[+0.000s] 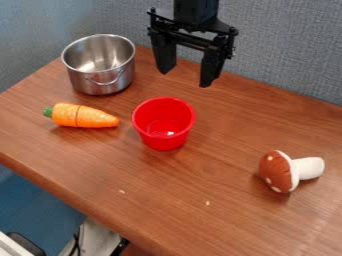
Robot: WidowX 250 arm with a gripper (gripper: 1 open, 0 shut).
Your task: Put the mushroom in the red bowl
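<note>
The mushroom (289, 170) lies on its side at the right of the wooden table, brown cap to the left and cream stem to the right. The red bowl (164, 123) stands upright near the middle of the table, with nothing in it. My gripper (187, 70) hangs above the far side of the table, behind the bowl and well left of the mushroom. Its two black fingers are spread apart and open, with nothing between them.
A shiny steel pot (102, 63) stands at the back left. An orange carrot (80, 117) with a green top lies left of the bowl. The wooden table (201, 195) ends at its front edge along the lower left. A blue wall rises behind.
</note>
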